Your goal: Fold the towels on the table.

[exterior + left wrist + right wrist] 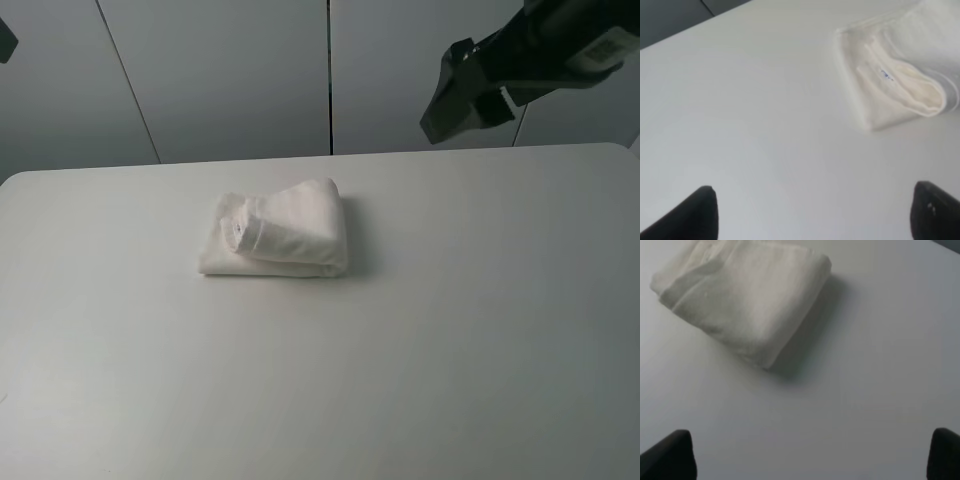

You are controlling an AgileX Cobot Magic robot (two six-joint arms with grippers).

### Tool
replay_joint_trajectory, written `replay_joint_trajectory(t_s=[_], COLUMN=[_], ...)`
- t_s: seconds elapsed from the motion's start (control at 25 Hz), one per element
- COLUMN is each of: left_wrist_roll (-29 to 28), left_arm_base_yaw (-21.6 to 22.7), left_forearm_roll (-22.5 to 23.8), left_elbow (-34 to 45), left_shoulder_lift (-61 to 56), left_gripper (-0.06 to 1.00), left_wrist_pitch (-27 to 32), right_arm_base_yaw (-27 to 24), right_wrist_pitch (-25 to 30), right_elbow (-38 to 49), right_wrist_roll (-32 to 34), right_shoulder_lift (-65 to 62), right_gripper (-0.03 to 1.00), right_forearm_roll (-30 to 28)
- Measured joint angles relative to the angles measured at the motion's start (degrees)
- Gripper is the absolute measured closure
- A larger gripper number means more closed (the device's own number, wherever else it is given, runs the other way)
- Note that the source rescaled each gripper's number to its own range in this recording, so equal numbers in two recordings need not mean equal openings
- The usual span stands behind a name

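A white towel (285, 232) is seen folded into a thick, compact bundle on the table (450, 340), a little toward the far edge and slightly toward the left arm's side of the middle. The cloth is plain and soft, stacked in several layers, with an upper fold laid askew across a flatter lower one. One end of the upper fold is left rounded and open, its inner layers showing a creamier tone in the left wrist view. A small white label (886, 75) with dark print is shown on that end, and a woven band (951, 90) is visible along the edge just beside it. The opposite side of the bundle is closed in a smooth rounded fold, under which a soft shadow is cast on the tabletop.

The towel is touched by neither arm. The left gripper (812, 212) is held above bare table well apart from the labelled end, with its two dark fingertips (695, 215) spread wide and nothing between them. The right gripper (812, 455) is likewise spread wide and empty, held high above the table, well away from the towel's smooth folded side. The right arm (520, 60) is seen raised above the table's far edge, against grey wall panels (220, 70).
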Motion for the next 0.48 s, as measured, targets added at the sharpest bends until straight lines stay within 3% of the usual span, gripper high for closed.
replay_joint_trajectory(t_s=[0.32,0.48], left_wrist_roll=[-2.80,-3.50], left_arm_base_yaw=[0.00,0.00], left_forearm_roll=[0.00,0.00], left_elbow=[17.71,25.96], left_shoulder_lift=[-16.77,-26.03], left_gripper=[-0.05,-0.05], left_wrist_pitch=[-1.66,-2.43], right_arm_base_yaw=[0.00,0.00], right_wrist_pitch=[0.07,2.88], right_elbow=[15.14,19.67], right_wrist_roll=[1.09,1.71], right_shoulder_lift=[-21.09,-30.81], right_gripper=[-0.03,-0.03], right_forearm_roll=[0.00,0.00])
